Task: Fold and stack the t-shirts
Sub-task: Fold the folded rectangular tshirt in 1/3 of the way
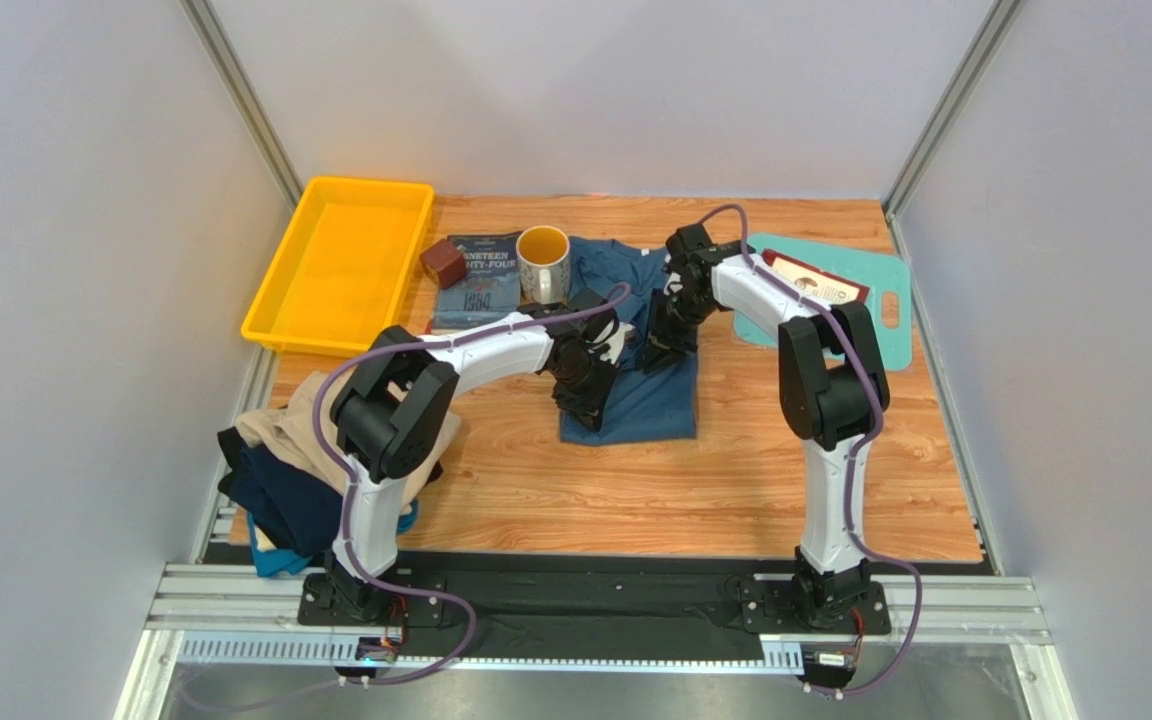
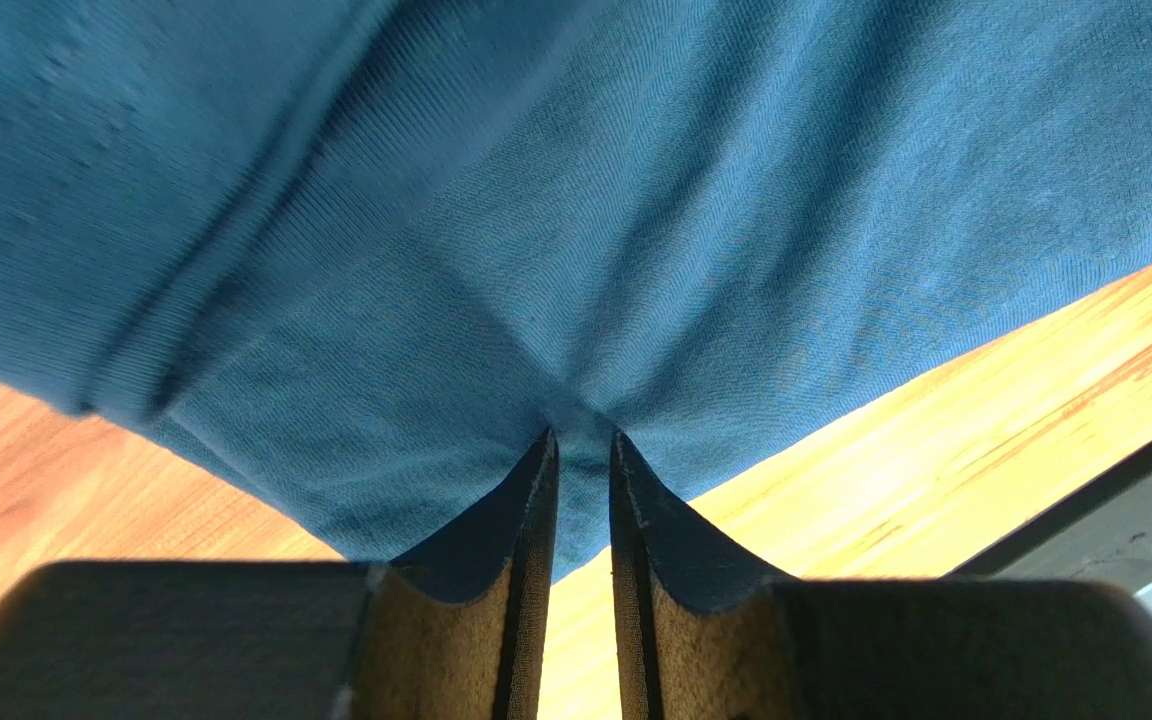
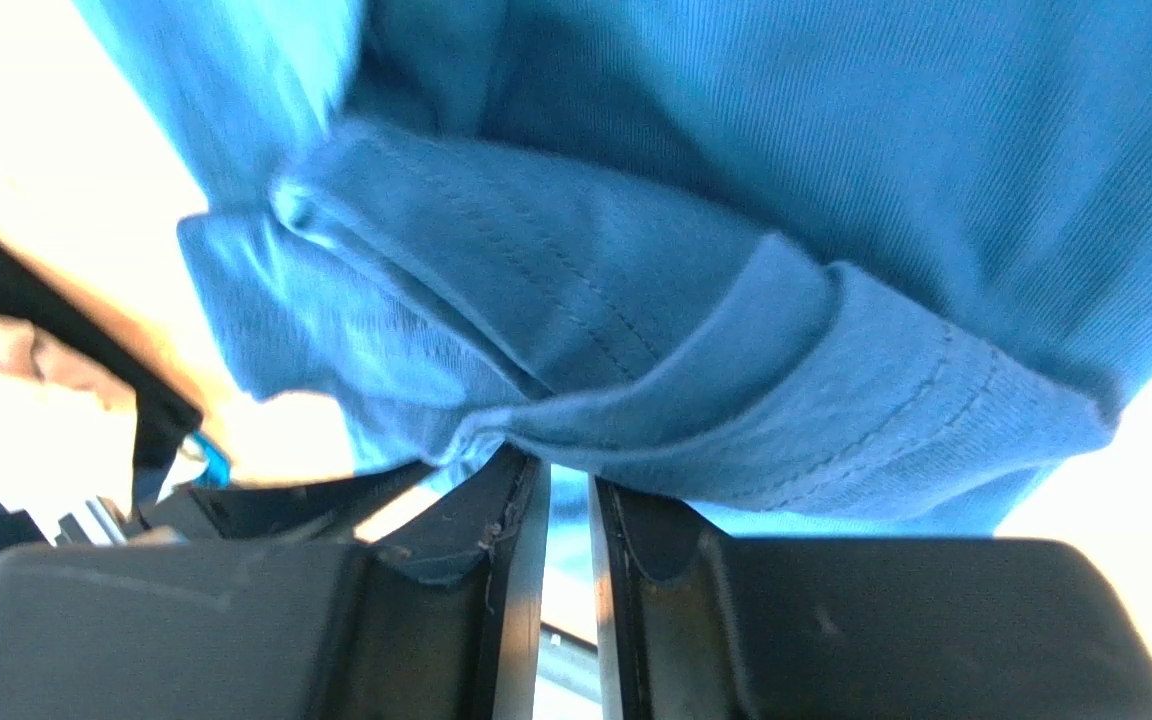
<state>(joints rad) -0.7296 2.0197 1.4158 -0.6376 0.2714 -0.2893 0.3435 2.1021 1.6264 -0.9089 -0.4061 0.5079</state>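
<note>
Fabric of the teal-blue t-shirt (image 1: 650, 398) lies rumpled at the middle of the wooden table (image 1: 582, 495), with both arms reaching in over it. The left gripper (image 1: 593, 393) sits at the shirt's left edge and the right gripper (image 1: 665, 348) just beside it, nearer the far end of the garment.

From the left wrist, the left gripper (image 2: 579, 465) has its two fingers drawn almost together, and a tuck of the teal-blue t-shirt (image 2: 612, 195) is pinched in the narrow slit between them. Bare wood shows below the cloth.

From the right wrist, the right gripper (image 3: 564, 480) is likewise nearly closed, nipping a folded, stitched hem of the teal-blue t-shirt (image 3: 778, 225) bunched at its fingertips.

More clothes sit heaped at the table's near left corner, partly behind the left arm: a beige t-shirt (image 1: 285, 425) on top, a navy t-shirt (image 1: 274, 495) under it and a scrap of light blue t-shirt (image 1: 274, 563) at the bottom.

Along the far side stand a yellow tray (image 1: 339, 263), a small brown block (image 1: 444, 264), a dark book (image 1: 480, 278), a mug (image 1: 542, 263) and a teal cutting board (image 1: 875, 278).
</note>
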